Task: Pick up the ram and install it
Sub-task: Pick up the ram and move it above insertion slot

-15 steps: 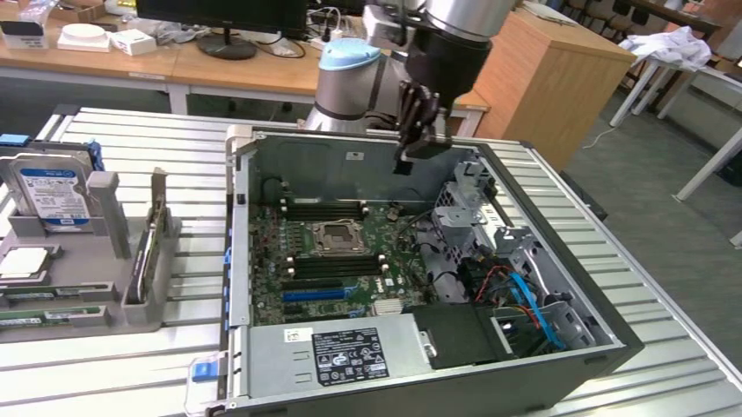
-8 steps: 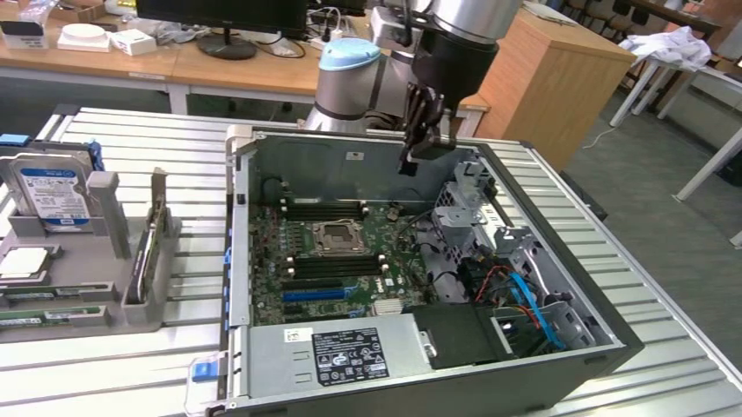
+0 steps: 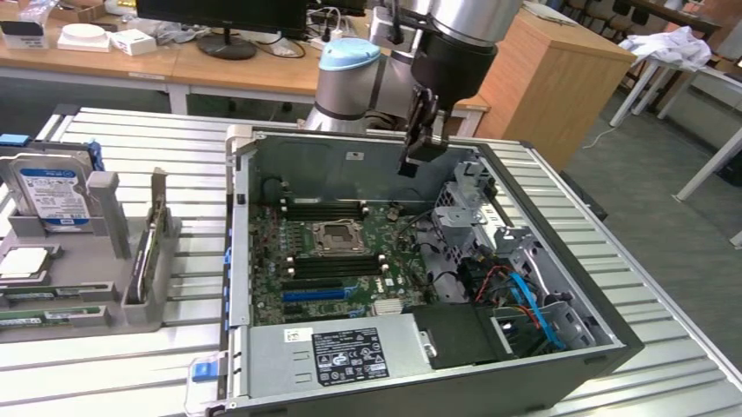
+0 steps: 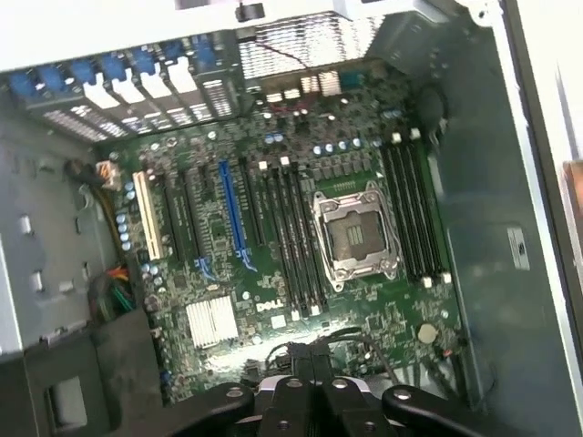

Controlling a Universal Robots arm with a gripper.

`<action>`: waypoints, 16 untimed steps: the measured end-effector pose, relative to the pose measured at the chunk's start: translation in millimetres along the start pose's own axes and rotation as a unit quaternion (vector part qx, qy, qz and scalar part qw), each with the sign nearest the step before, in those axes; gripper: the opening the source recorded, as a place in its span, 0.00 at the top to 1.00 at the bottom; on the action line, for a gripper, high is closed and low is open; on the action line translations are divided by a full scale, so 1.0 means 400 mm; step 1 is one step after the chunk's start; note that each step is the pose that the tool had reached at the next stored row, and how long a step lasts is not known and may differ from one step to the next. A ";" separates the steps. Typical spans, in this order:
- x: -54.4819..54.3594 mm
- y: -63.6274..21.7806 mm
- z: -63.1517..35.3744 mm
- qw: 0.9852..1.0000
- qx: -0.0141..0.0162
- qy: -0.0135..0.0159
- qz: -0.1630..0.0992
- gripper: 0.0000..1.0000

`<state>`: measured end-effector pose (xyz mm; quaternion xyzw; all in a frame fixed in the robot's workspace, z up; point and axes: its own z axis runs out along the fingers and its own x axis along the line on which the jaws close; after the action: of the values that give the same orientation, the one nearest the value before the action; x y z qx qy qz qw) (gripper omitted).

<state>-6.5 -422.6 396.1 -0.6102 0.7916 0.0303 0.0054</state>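
- Exterior view: an open computer case (image 3: 347, 165) lies on its side on a slatted metal table (image 3: 139, 356), with the motherboard (image 3: 347, 300) facing up.
- The robot arm (image 3: 347, 82) reaches in from the far side. Its gripper (image 3: 412, 161) hangs pointing down over the far part of the case, above the board and touching nothing there.
- The gripper is clenched and carries nothing.
- The ram stick (image 3: 142, 261) stands on edge in a slot of a grey holder (image 3: 82, 278), which sits on the table at the exterior view's left, just beside the case and well apart from the gripper.
- A hard drive (image 3: 52, 195) stands upright in the far part of that holder, and two green boards (image 3: 29, 298) stand on edge in slots at its near left corner.
- On the motherboard, an open processor socket (image 3: 334, 233) sits between a far row of memory slots (image 3: 330, 208) and a near row.
- A power supply (image 3: 336, 352) fills the near end of the case.
- Wrist view: the gripper (image 4: 312, 360) looks straight down on the motherboard (image 4: 228, 273).
- The processor socket (image 4: 357, 235) has dark memory slots (image 4: 296, 241) with white end clips on both sides.
- Beyond one set lie a blue card slot (image 4: 232, 214) and a white card slot (image 4: 146, 214), with a small ribbed heat sink (image 4: 211, 320) close to the blue one.
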 end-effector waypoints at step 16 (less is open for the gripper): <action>0.000 0.000 0.011 0.989 0.007 -0.006 0.144 0.90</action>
<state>-6.4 -422.6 391.9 -0.4892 0.8716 0.0292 0.0098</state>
